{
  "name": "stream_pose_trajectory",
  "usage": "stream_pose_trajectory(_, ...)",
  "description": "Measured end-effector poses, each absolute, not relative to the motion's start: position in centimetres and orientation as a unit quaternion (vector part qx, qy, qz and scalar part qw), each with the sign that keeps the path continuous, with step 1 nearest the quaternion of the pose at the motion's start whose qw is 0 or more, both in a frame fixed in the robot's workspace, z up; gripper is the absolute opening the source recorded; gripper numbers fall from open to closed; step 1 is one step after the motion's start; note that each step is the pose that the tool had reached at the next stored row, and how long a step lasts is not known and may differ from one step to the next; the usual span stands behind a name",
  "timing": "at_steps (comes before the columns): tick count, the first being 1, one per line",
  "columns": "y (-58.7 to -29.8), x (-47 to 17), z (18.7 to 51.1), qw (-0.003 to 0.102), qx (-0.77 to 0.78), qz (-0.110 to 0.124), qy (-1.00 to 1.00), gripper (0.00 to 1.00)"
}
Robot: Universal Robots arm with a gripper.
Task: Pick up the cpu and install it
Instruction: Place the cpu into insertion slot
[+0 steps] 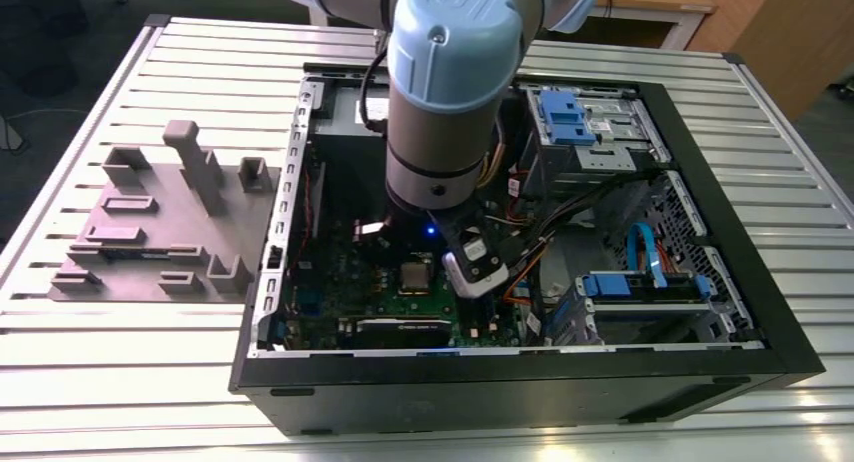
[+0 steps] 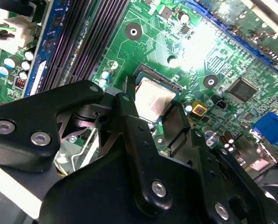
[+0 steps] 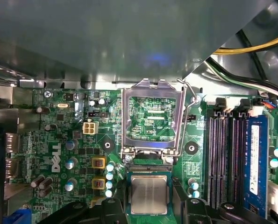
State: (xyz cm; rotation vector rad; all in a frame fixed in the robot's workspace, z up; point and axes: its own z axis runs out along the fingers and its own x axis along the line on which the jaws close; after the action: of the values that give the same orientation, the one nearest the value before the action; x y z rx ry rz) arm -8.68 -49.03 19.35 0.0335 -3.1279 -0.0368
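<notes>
Open computer case (image 1: 507, 407) beside grey fixture block (image 1: 140, 237).

We take this for a robotics lab or test workshop. A jointed robot arm (image 1: 447, 92) rises above the gripper (image 3: 152, 210). All around the gripper lies an opened desktop computer case (image 1: 534, 382), with its green motherboard (image 3: 59, 140) bare just beneath. The case rests on a bench of slotted aluminium profiles (image 1: 134, 382). Well apart from the gripper, towards the exterior view's left, sits a grey fixture block (image 1: 147, 232) with slots and posts. Far beyond the gripper stands wooden furniture (image 1: 781, 32).
</notes>
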Motion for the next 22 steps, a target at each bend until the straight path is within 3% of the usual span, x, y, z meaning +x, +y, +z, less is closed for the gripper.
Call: stream_pose_trajectory(22,-49.02,-8.70,18.73,0.008,0.011,-0.012,-1.000,0.47)
